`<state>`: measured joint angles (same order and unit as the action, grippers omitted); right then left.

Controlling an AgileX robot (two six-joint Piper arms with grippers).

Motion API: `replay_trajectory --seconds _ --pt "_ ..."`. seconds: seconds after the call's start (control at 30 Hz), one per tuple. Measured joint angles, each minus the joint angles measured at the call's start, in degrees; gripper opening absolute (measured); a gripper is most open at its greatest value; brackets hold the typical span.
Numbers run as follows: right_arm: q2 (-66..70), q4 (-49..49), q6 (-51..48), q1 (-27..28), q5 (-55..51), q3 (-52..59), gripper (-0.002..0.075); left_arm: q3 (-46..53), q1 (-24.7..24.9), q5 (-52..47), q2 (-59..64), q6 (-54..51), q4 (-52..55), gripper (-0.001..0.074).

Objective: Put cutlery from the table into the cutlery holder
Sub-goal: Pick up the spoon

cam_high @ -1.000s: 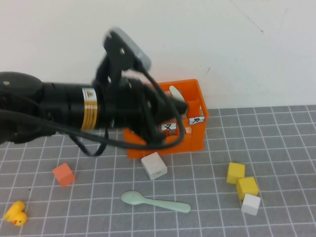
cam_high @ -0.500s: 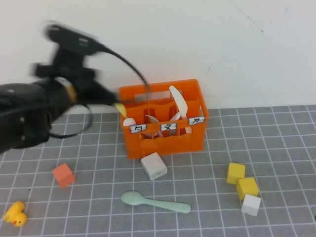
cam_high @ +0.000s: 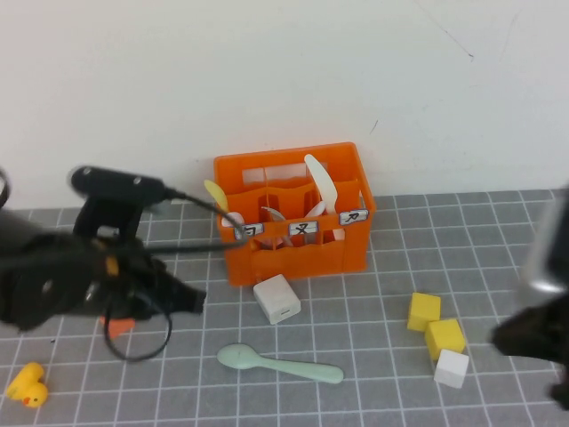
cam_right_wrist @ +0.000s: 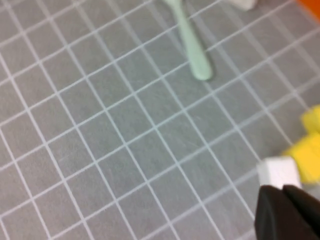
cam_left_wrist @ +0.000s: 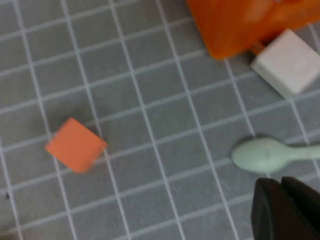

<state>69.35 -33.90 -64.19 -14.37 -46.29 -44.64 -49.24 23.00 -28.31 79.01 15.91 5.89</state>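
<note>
Mint-green spoon (cam_high: 279,364) lay flat on grey gridded counter (cam_high: 373,311), bowl leftward, in front of slotted orange cutlery holder (cam_high: 296,215) standing upright, cutlery inside

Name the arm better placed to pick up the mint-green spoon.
Probably left: the left gripper hovers high up, to the left of the mint-green spoon bowl. The right gripper sits at the table far-right edge, past the yellow blocks.

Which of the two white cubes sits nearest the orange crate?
The larger white cube, just in front of the crate; the smaller white cube lies far right beside the yellow cubes.
</note>
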Motion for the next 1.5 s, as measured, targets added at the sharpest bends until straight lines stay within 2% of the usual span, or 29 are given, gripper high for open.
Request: replay_trajectory --seconds 0.17,0.3,0.5,0.6,0.77,0.83,1.07,1.33,1.5 --pt "13.36 5.31 4.6 -11.5 5.05 -6.34 -0.0002 5.57 0.28 0.02 -7.54 -0.86 -3.06 0.0" --pt "22.93 10.57 6.83 -19.85 7.13 -11.98 -0.0002 7.76 0.28 -3.92 -14.08 -2.89 -7.63 0.0" --pt "35.54 14.11 7.54 -26.55 9.4 -21.06 0.0009 10.11 0.28 -13.05 -22.07 -9.07 -11.52 0.0" --pt "40.88 14.24 6.63 -28.1 9.71 -26.39 0.0089 11.67 0.28 -14.16 -25.67 -10.41 -11.45 0.0" --pt "49.62 14.24 6.01 -29.43 11.1 -33.85 0.0318 15.21 0.28 -9.32 -30.53 -11.06 -8.59 0.0" --pt "52.74 14.74 6.01 -29.43 11.64 -36.18 0.0358 16.57 0.28 -7.7 -31.51 -10.96 -8.33 0.0" --pt "60.35 19.49 6.17 -29.43 11.64 -40.39 0.0391 17.38 0.28 -7.1 -32.57 -10.85 -8.2 0.0" --pt "60.47 28.32 15.14 -29.43 7.32 -41.52 0.0392 17.38 0.28 -6.9 -32.57 -10.85 -8.2 0.0" --pt "60.59 29.94 16.5 -29.43 5.99 -41.64 0.0386 17.38 0.28 -6.9 -32.57 -10.85 -8.56 0.0"
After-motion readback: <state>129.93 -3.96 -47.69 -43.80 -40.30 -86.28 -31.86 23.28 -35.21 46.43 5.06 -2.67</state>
